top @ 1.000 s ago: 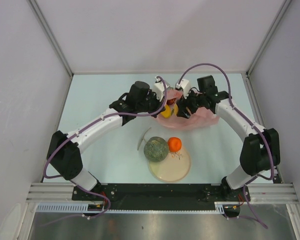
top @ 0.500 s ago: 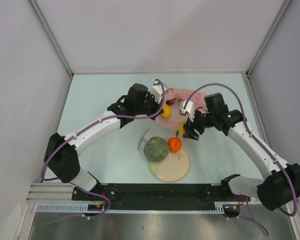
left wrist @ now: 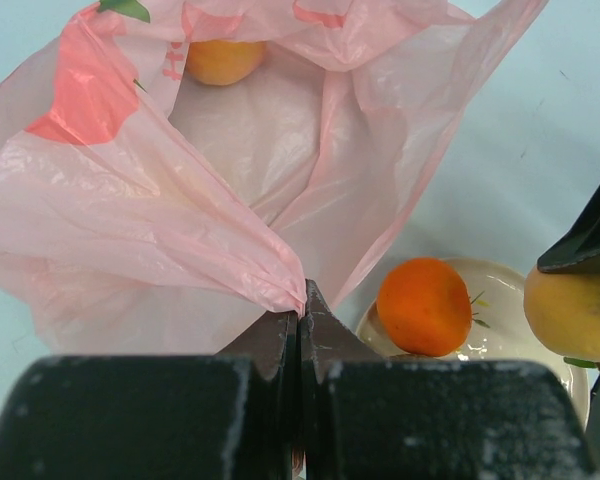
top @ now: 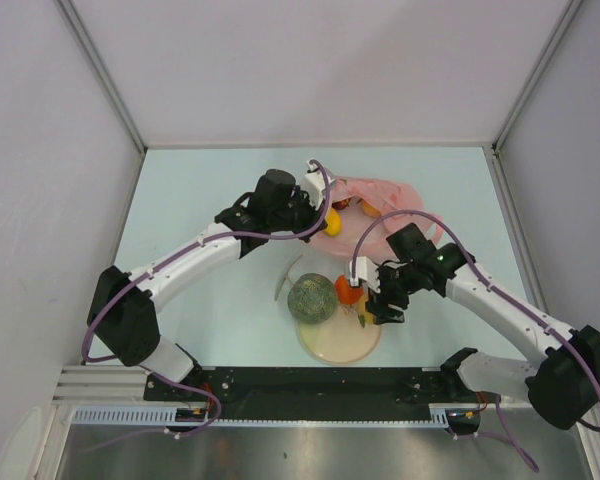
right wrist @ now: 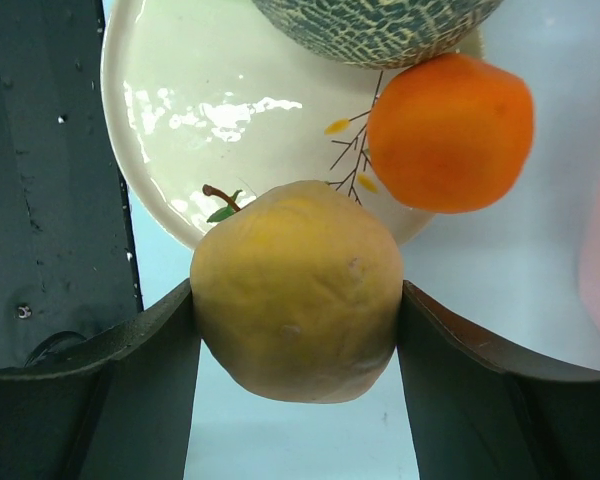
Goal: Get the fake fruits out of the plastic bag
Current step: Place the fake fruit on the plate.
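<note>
Grip findings: right gripper (right wrist: 298, 300) is clamped across the widest part of the yellow-orange round fruit (right wrist: 298, 250), holding it over the rim of the cream plate (right wrist: 170, 110), near the orange (right wrist: 450, 135) and netted melon (right wrist: 380, 25). Fruit judged light, rigid and smooth, so a mid-girth hold suits it. Left gripper (left wrist: 300, 325) is pinched closed on a fold of the pink plastic bag (left wrist: 130, 200), judged thin, limp and tear-prone. Two yellowish fruits and a dark red one lie inside the bag.

Cream plate (top: 336, 346) on pale table (top: 180, 182)
</note>
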Motion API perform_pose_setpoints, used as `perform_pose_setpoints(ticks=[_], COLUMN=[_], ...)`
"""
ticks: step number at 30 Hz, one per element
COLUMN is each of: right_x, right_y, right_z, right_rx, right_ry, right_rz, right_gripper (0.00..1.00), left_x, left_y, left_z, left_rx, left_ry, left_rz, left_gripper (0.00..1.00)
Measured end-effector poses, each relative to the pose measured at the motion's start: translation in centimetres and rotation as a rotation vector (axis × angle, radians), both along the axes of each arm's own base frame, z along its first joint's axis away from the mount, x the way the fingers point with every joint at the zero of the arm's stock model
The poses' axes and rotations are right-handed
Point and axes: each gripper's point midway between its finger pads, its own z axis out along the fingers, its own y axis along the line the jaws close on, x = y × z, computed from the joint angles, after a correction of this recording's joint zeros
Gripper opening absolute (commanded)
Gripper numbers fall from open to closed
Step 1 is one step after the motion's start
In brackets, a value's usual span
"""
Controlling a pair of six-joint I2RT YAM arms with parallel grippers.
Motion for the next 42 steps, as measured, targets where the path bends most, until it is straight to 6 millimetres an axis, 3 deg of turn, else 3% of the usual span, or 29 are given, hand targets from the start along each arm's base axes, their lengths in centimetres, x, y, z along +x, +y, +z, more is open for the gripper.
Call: perform_pose_setpoints(ticks=[6,16,25,28,32,42], right_x=[-0.1,0.2,1.3,1.6,1.9,2.0], right_y=[-0.2,0.2,1.4,1.7,2.0,2.1], right_z=[-1.4,-3.8,-5.7,-5.7,-5.7,-5.7], right_rx=[-0.035,-0.066,-0.071,-0.061,-0.052,-0.047], right_ry=[0.012,0.007,0.006,-0.005,-0.016,-0.018], right_rz=[0.004,0.019,0.034,0.037,0.037,0.03], right_gripper=[0.0,0.12,0.27,0.31,0.45,0.62], left_x=[-0.1,-0.3,-0.3,-0.3,-0.3,-0.3], left_y=[0.0,-0.2,-0.2,-0.2,-0.2,-0.4], left_z=[0.0,0.0,0.0,0.0,0.0,-0.5], left_rx=[-0.002,-0.009,-0.008,-0.008,-0.009,-0.007], left_ry=[0.002,0.009,0.009,0.009,0.01,0.026], left_rz=[-0.003,-0.014,-0.013,-0.014,-0.013,-0.018], left_gripper=[0.0,0.0,0.0,0.0,0.0,0.0])
